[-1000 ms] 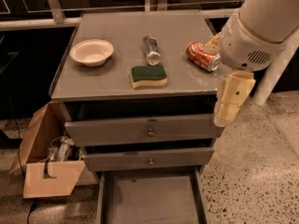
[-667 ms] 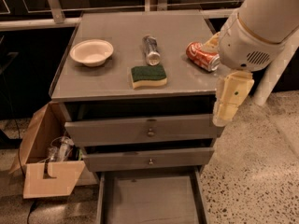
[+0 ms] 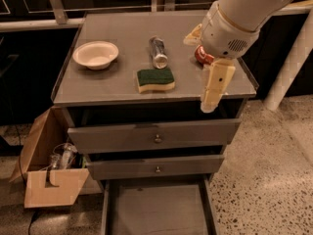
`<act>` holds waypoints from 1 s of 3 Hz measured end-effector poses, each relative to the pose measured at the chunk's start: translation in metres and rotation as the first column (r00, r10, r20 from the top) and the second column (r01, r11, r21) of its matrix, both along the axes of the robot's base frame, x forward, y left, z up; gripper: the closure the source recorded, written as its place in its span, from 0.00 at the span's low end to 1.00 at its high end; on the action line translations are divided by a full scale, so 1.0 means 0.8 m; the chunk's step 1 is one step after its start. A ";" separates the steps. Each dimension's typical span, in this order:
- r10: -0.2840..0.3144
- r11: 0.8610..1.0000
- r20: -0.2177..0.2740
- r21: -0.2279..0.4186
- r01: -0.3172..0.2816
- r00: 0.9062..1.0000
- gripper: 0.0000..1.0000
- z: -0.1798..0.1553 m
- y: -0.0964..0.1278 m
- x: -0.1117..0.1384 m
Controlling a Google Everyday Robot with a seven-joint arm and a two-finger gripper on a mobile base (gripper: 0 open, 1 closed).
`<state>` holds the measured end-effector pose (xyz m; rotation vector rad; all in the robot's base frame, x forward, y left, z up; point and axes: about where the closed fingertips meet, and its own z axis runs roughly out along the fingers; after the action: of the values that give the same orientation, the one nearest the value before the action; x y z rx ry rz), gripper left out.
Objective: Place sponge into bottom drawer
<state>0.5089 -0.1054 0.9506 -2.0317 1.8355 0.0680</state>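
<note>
Arm pose: the white arm [image 3: 254, 4] entered from the upper right corner and sloped down to the left over the right part of the cabinet top [image 3: 112, 87]. Its thick round wrist housing [image 3: 227, 35], with a small vent grille on the lower face, sat above the top's right side.

The cream gripper [image 3: 210, 99] hung from that housing, pointing down and leaning slightly left. Its tip lay in front of the top's front right edge, level with the dark gap above the upper drawer [image 3: 122, 137]. It held nothing that could be seen. The claw was open.

Sponge [image 3: 155, 80]: flat on the cabinet top near the front edge, about centre, green side up over yellow foam. It was to the left of the gripper and clear of it.

Bottom drawer [image 3: 156, 209]: pulled out at the foot of the cabinet, bare grey floor showing. The middle drawer [image 3: 127, 168] was above it.

Other items on top:
- White bowl [image 3: 95, 54] at the left.
- Silver can [image 3: 157, 52] on its side just behind the sponge.
- Red item [image 3: 201, 55], mostly hidden by the wrist.

On the speckled floor [image 3: 264, 170] to the cabinet's left stood an open cardboard box [image 3: 54, 190].
</note>
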 end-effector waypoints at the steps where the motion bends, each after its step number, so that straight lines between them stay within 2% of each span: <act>1: 0.005 1.000 0.001 0.003 -0.005 1.000 0.00 -0.001 0.002 0.004; 2: -0.010 1.000 -0.009 -0.025 0.010 1.000 0.00 -0.007 0.001 0.002; 3: -0.028 0.998 -0.043 -0.054 0.026 0.999 0.00 -0.023 0.005 0.024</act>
<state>0.5278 -0.1015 0.9324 -2.0560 1.9106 0.0572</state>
